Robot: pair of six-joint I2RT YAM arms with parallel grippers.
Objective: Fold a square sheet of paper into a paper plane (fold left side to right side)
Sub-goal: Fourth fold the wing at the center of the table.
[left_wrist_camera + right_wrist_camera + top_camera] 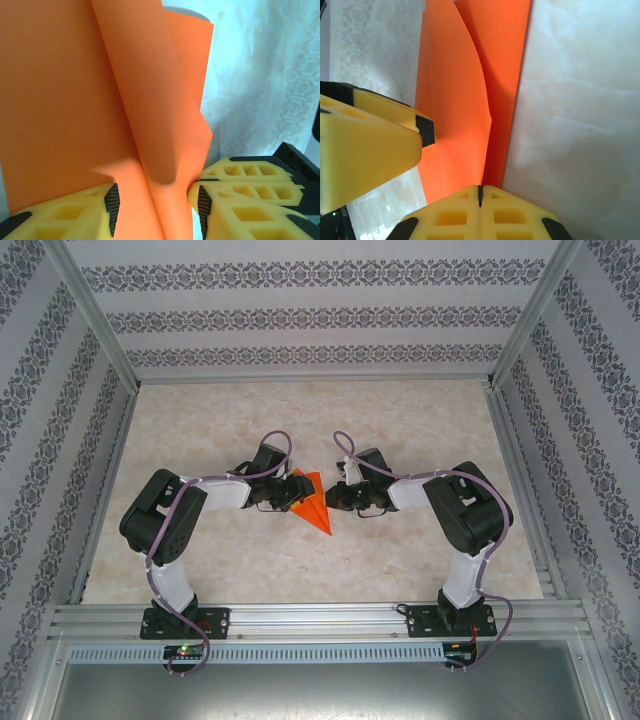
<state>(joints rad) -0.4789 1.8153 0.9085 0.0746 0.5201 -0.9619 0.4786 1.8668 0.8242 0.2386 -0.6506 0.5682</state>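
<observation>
At the centre of the table [420, 430], the orange paper [313, 505] lay as a creased wedge. The right gripper [480, 194] was clamped on its raised flap; the left gripper [157, 205] stood half open astride it, gripping nothing. Advised: align edges before pressing the crease.

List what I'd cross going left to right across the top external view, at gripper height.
Black-and-white left arm → left gripper → bright orange folded paper wedge, tip pointing toward the near edge → right gripper → black-and-white right arm.
</observation>
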